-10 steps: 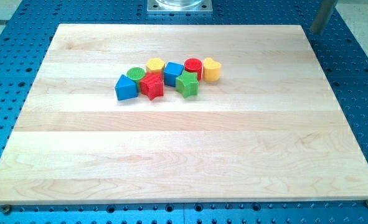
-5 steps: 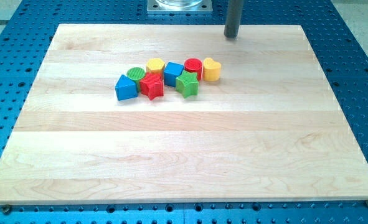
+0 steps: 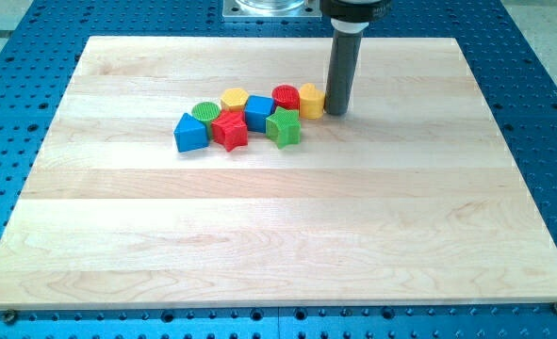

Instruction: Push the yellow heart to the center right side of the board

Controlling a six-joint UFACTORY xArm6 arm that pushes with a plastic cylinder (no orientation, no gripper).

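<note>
The yellow heart (image 3: pixel 310 100) sits at the right end of a cluster of blocks in the upper middle of the wooden board (image 3: pixel 278 235). My tip (image 3: pixel 337 112) stands on the board right against the heart's right side, touching it or nearly so. The rod rises straight up from there and hides part of the heart's right edge. The red cylinder (image 3: pixel 286 97) touches the heart's left side.
The cluster runs leftward: green star (image 3: pixel 283 126), blue cube (image 3: pixel 260 113), yellow hexagon (image 3: pixel 235 99), red star (image 3: pixel 229 130), green cylinder (image 3: pixel 205 112), blue triangle (image 3: pixel 189 133). A metal mount (image 3: pixel 270 8) sits above the board's top edge. Blue perforated table surrounds the board.
The rod came from the top right corner, moved left, then down to the heart's right side. The heart and the red cylinder have shifted slightly left and up.
</note>
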